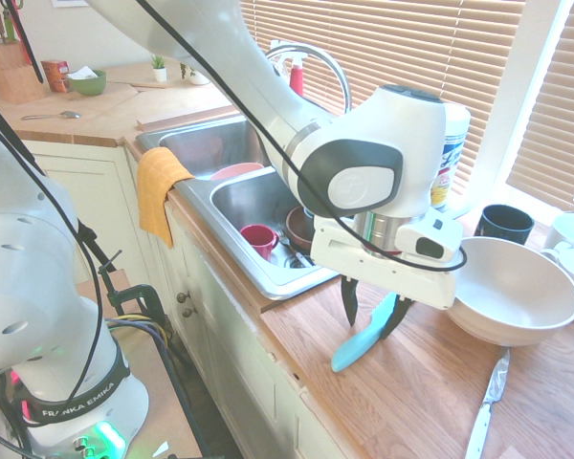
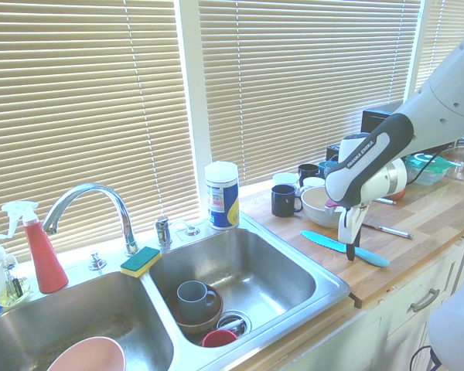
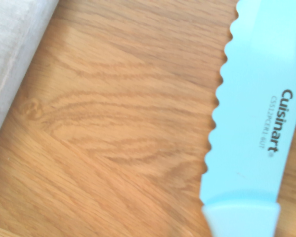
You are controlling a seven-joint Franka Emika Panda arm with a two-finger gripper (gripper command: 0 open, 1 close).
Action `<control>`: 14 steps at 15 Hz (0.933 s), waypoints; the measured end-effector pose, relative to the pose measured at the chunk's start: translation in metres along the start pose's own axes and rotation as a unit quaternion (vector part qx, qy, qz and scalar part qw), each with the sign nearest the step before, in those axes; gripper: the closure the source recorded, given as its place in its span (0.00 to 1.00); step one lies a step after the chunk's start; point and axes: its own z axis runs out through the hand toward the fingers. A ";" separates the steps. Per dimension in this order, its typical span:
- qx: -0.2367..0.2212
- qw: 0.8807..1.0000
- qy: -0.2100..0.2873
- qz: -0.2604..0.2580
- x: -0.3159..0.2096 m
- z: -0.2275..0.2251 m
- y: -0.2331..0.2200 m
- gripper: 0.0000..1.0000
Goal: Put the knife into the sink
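The turquoise knife (image 1: 357,344) lies flat on the wooden counter just right of the sink, its serrated blade pointing away from the counter edge. My gripper (image 1: 373,314) hangs straight down over it, one finger on each side of the blade near the handle. The jaws are still open, with a small gap showing on the sink side. In the second exterior view the knife (image 2: 371,256) sticks out both ways past the gripper (image 2: 349,249). The wrist view shows the blade (image 3: 256,98) close up. The sink (image 1: 244,196) basin (image 2: 271,270) holds a red cup (image 1: 258,239) and a brown bowl (image 2: 197,321).
A big pale bowl (image 1: 512,292) stands close behind the gripper. A silver metal knife (image 1: 486,402) lies near the counter's front, with a black mug (image 1: 504,223) behind the bowl. An orange cloth (image 1: 158,191) hangs over the far basin's edge, which holds a pink plate (image 2: 85,355).
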 end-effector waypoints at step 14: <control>0.011 1.000 -0.004 0.028 0.001 -0.006 0.002 1.00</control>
